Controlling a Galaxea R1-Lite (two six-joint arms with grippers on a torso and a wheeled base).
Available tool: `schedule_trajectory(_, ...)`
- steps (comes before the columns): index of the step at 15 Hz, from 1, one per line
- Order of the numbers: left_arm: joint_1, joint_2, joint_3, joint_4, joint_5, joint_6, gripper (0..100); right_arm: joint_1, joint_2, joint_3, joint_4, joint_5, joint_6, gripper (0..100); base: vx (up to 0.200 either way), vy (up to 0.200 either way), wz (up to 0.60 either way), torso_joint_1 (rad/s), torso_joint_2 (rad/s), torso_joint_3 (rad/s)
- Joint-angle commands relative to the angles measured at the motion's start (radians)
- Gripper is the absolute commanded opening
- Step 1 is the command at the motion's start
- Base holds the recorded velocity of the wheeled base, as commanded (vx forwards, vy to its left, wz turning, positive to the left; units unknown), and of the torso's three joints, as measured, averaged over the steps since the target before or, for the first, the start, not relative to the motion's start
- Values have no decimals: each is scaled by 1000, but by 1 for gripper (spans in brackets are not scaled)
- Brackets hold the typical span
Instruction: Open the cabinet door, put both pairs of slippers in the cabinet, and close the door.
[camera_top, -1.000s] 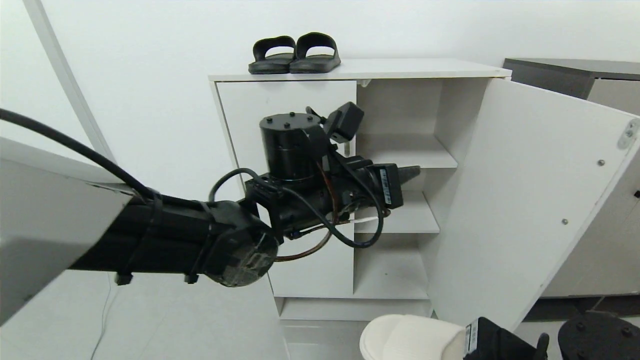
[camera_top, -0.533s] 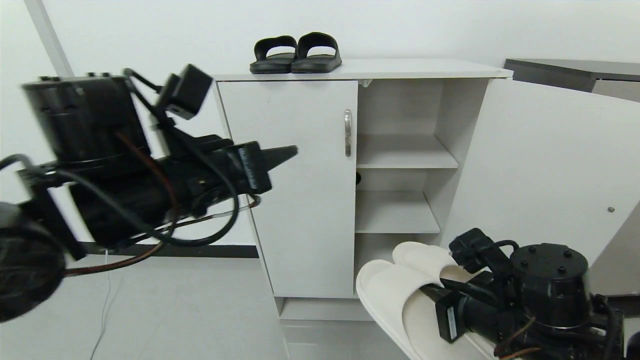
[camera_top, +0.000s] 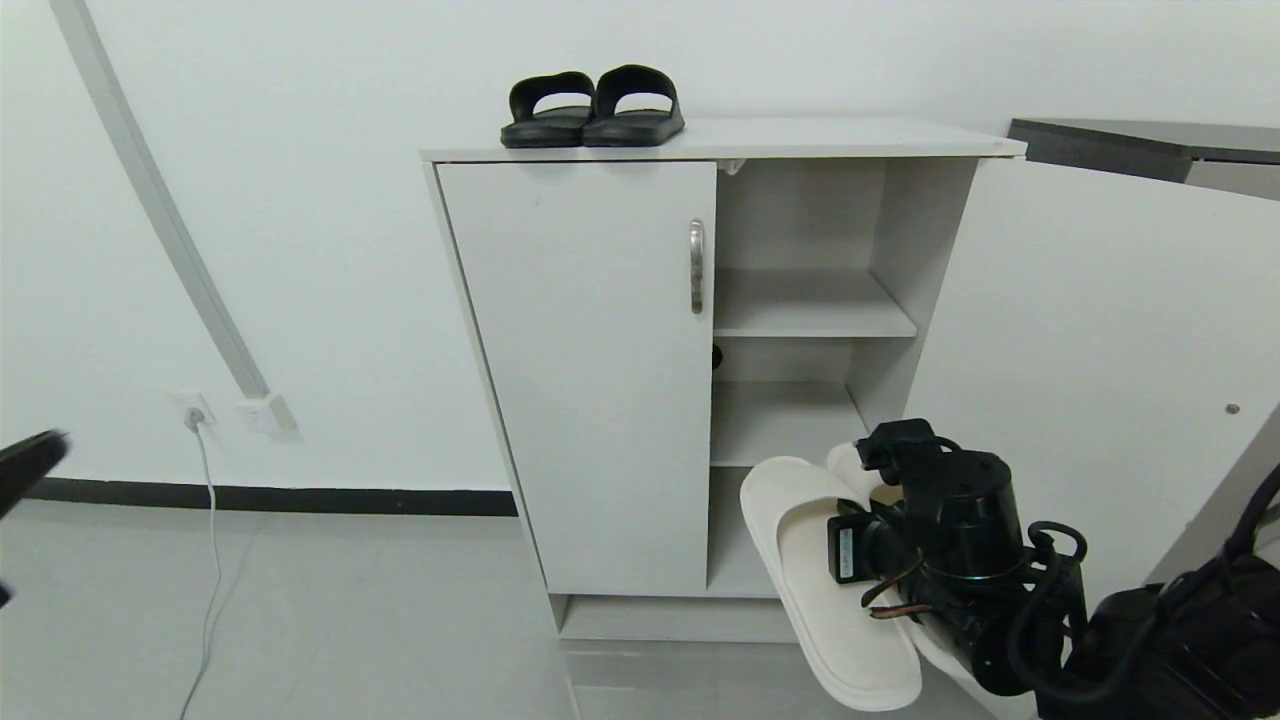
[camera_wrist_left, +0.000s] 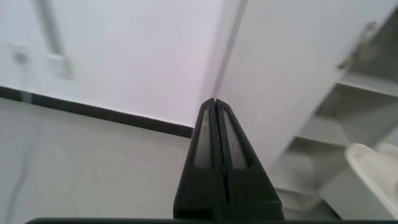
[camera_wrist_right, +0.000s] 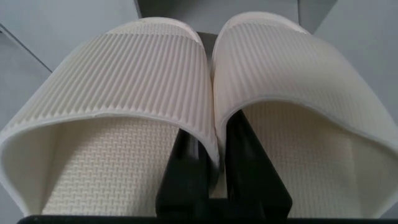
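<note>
Two black slippers (camera_top: 592, 108) atop white cabinet (camera_top: 590, 380)

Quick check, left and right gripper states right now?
Left gripper: jaws shut, empty.
Right gripper: shut on the white slippers.

Head camera: high, facing forward and slightly down, mid-range. Cabinet (camera_top: 850, 136) centred, its open door (camera_top: 1080, 400) at 3 o'clock.

Left wrist camera: on my left gripper (camera_wrist_left: 214, 107), out at 9 o'clock in the head frame. It sights along the pressed-together fingers toward the cabinet from some way off. Shared with head: closed door (camera_top: 590, 380), shelves (camera_top: 800, 305), wall socket (camera_top: 195, 412), a toe of the white slippers (camera_top: 800, 540).

Right wrist camera: at 5 o'clock, very near, looking over my right gripper (camera_wrist_right: 213, 163) clamped on those slippers. Head shares them.
</note>
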Motion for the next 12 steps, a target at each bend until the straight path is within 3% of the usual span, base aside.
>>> schedule_trajectory(1, 201, -461, 201, 181, 57, 76, 0, 0, 21, 10, -13, -3, -5, 0, 0, 0, 0, 0, 0, 0)
schedule_trajectory(2, 222, -562, 240, 226, 60, 109, 0, 1, 20, 18, -21, -3, -7, 0, 0, 0, 0, 0, 0, 0)
schedule_trajectory(4, 277, -686, 290, 313, 67, 126, 0, 1, 20, 21, -21, -3, -7, 0, 0, 0, 0, 0, 0, 0)
schedule_trajectory(6, 263, -720, 332, 310, 49, 132, 0, 1, 18, 25, -23, -3, -7, 0, 0, 0, 0, 0, 0, 0)
schedule_trajectory(8, 260, -720, 412, 270, -34, 158, 0, 1, 17, 28, -23, -3, -7, 0, 0, 0, 0, 0, 0, 0)
schedule_trajectory(9, 260, -720, 465, 203, -77, 174, 0, 1, 17, 30, -26, -3, -7, 0, 0, 0, 0, 0, 0, 0)
schedule_trajectory(10, 260, -720, 504, 157, -118, 204, 0, 1, 18, 33, -32, -3, -7, 0, 0, 0, 0, 0, 0, 0)
schedule_trajectory(12, 260, -720, 504, 167, -190, 208, 0, 3, 18, 33, -36, -3, -7, 0, 0, 0, 0, 0, 0, 0)
